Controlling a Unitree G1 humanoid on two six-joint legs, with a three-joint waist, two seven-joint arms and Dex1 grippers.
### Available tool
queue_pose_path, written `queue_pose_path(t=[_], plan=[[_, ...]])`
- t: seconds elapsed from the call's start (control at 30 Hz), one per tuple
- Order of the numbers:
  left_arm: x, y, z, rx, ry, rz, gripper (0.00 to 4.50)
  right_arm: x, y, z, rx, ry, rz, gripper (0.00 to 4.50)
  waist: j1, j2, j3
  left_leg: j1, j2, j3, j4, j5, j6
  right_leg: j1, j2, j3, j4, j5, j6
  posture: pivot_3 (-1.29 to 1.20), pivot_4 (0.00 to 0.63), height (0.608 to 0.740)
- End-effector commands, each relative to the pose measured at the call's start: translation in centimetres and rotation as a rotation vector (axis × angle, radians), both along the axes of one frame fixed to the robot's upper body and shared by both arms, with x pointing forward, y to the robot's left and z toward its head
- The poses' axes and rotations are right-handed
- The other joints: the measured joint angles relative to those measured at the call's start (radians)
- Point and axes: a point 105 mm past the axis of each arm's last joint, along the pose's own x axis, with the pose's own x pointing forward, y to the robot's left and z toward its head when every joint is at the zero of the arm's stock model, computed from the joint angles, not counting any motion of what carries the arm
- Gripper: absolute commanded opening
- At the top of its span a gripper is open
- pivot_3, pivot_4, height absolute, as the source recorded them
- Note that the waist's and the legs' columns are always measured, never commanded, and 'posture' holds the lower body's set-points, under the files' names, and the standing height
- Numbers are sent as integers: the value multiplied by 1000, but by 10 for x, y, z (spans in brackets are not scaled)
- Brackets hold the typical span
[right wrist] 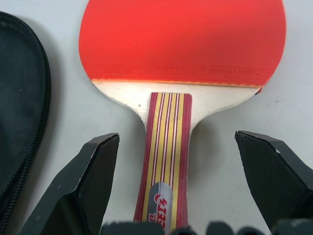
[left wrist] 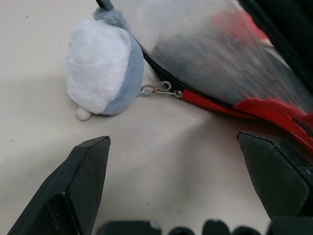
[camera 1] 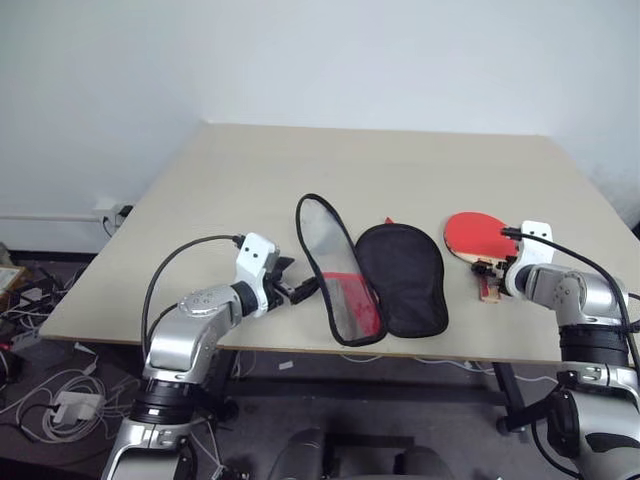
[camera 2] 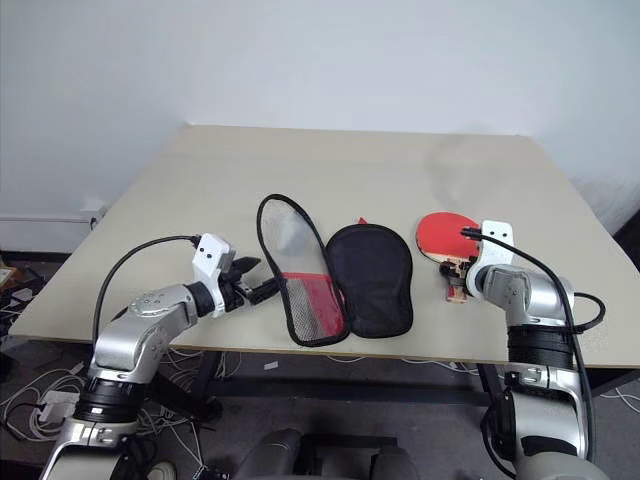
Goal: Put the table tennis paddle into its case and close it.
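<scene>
On the beige desk (camera 1: 400, 170) the case (camera 1: 372, 272) lies unzipped, one black half flat and one silvery half raised, with the red paddle (camera 1: 478, 238) just to its right. The right fingers (right wrist: 93, 181) stand released astride the striped handle. The left fingers (left wrist: 83, 176), also released, face a plush zipper charm (left wrist: 103, 68).

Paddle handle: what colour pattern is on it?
Lengthwise red and yellowish wood stripes on the handle, with a grey and red logo badge near its end; right wrist view shows it best.
</scene>
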Motion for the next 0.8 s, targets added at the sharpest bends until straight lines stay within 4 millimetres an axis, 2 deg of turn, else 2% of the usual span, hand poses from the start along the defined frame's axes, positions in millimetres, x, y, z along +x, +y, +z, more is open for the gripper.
queue_pose_path(t=[0.03, 0.23, 0.27, 0.33, 0.57, 0.67, 0.8], plan=[[3, -7, 12, -4, -41, -22, 4500, 5, -2, 7, -22, -39, -16, 4118, 0, 0, 0, 0, 0, 0, 0, 0, 0, 0, 0, 0, 0, 0, 0, 0, 0, 715], [3, -7, 14, 3, -36, -31, 4500, 11, 3, -7, -20, 1, -11, 4118, -1, 0, 0, 0, 0, 0, 0, 0, 0, 0, 0, 0, 0, 0, 0, 0, 0, 715], [3, -6, 14, 3, -36, -31, 4500, 11, 4, -11, -26, 11, -11, 3953, -1, 0, 0, 0, 0, 0, 0, 0, 0, 0, 0, 0, 0, 0, 0, 0, 0, 715], [4, -5, 15, 4, -35, -30, 4500, 12, 6, -17, -34, 22, -6, 3541, -2, 0, 0, 0, 0, 0, 0, 0, 0, 0, 0, 0, 0, 0, 0, 0, 0, 715], [5, -6, 16, 5, -31, -34, 4500, 17, 10, -20, -46, 5, -4, 1176, -6, -2, -2, 2, 1, 0, 0, 0, 0, 1, 1, 0, 0, 0, 0, 0, 0, 715], [6, -7, 16, 4, -33, -35, 4500, 21, 6, -14, -55, -27, -14, 1164, -6, -4, -3, 3, 1, 0, 0, 0, 0, 2, 1, 0, 0, 0, 0, 0, 0, 715], [7, -8, 15, -1, -31, -35, 4500, 21, -6, 9, -81, -86, -22, 1164, -5, -4, -3, 3, 1, 0, 0, 0, -1, 2, 1, 0, 0, 0, 0, 0, 0, 715]])
